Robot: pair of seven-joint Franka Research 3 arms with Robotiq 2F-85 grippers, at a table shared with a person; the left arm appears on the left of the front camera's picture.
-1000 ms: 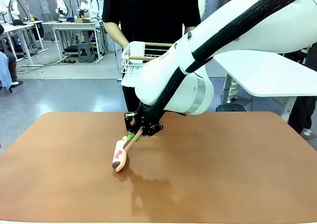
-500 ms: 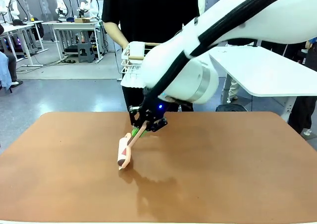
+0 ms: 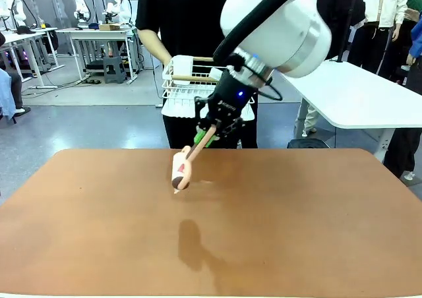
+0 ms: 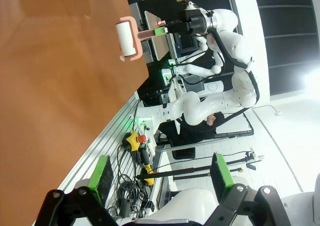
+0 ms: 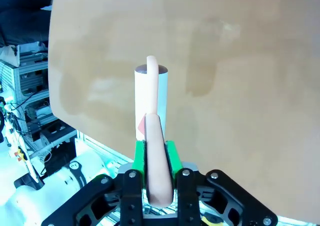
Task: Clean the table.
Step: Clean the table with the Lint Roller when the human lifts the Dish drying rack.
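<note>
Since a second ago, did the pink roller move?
Yes. The pink roller, held by the right end effector, rose above the table and went toward its far edge, nearer the white wire rack.

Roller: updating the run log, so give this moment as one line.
right gripper: shut on roller | roller: tilted, clear of table | left gripper: open

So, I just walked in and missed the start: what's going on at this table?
The robot's right arm has its jaws shut on the handle of a pink lint roller and holds it in the air over the far part of the brown table, off the surface. A person stands at the far side with a white wire basket. On the left arm the jaws stand open and empty, away from the roller.
</note>
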